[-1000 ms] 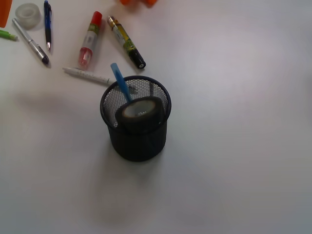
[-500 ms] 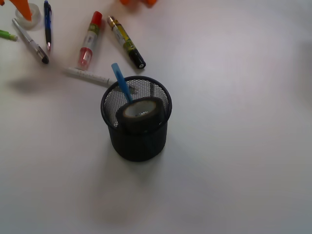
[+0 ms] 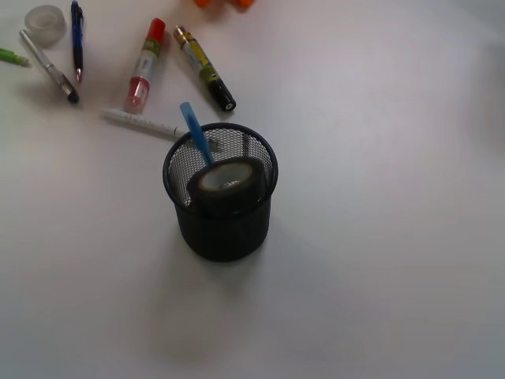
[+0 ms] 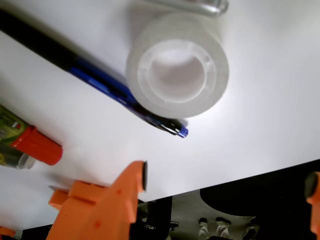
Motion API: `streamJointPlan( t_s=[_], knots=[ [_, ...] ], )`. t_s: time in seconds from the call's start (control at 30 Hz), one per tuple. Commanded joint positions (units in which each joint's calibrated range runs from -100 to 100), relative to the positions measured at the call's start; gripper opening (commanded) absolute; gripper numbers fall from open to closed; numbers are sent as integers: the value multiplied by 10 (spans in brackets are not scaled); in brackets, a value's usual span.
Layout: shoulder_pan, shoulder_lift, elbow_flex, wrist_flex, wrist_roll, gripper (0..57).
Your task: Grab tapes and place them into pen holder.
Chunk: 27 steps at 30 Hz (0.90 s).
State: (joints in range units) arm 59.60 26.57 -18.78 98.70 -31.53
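The orange gripper [image 4: 227, 182] has left the front view since half a second ago and now hovers by the clear tape roll [image 4: 177, 70], jaws wide apart and empty, seemingly lining up a grab. The translucent roll lies flat at the desk's far left corner, beside a blue pen [image 4: 107, 87]. A dark tape [image 3: 229, 183] already sits in the holder [image 3: 221, 229].

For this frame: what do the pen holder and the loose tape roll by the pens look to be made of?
The pen holder looks like black wire mesh, probably metal, matte: light shows through its fine grid wall. The tape roll appears to be clear plastic tape wound on a white plastic core; its layers look milky and translucent, and the core shows moulded notches.
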Motion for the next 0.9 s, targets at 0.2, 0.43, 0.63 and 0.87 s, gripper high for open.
streamJointPlan(
  t_s=[0.2,0.43,0.63,0.87],
  knots=[
    [-19,-36,5,-69,15,351],
    [-18,14,-2,-102,15,351],
    [-20,77,-23,-109,15,351],
    [-20,135,-98,-82,15,351]
  ],
)
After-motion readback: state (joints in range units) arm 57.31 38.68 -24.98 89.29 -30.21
